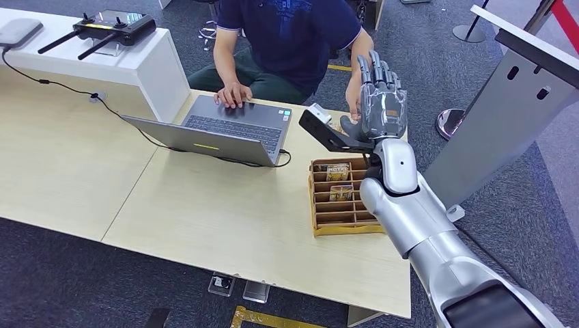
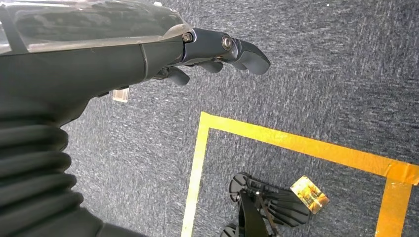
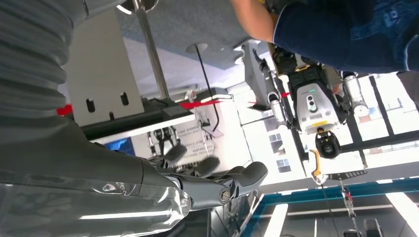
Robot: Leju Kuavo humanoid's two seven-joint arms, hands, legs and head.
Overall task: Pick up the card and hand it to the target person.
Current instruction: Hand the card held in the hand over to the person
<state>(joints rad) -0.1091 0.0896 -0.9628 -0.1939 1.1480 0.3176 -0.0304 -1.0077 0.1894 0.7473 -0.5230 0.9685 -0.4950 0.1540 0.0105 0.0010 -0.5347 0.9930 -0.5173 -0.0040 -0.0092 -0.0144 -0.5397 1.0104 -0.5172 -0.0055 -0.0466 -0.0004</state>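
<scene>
My right hand (image 1: 382,96) is raised above the table's far right corner, fingers straight and spread, and I see nothing in it. The seated person's hand (image 1: 353,102) is right beside it, partly hidden behind my fingers. In the right wrist view the fingers (image 3: 232,180) are also extended and empty, near the person's arm (image 3: 257,19). Gold-patterned cards (image 1: 338,172) stand in a cardboard slotted box (image 1: 345,224) below my forearm. My left hand (image 2: 217,54) hangs over the carpet, holding nothing. A gold card (image 2: 309,194) lies on the floor there.
The person in a dark blue shirt (image 1: 290,34) sits behind an open laptop (image 1: 225,130) with a cable. A white cabinet (image 1: 136,61) with a controller stands at the back left. A grey gate post (image 1: 498,116) rises on the right. Yellow tape (image 2: 197,168) marks the floor.
</scene>
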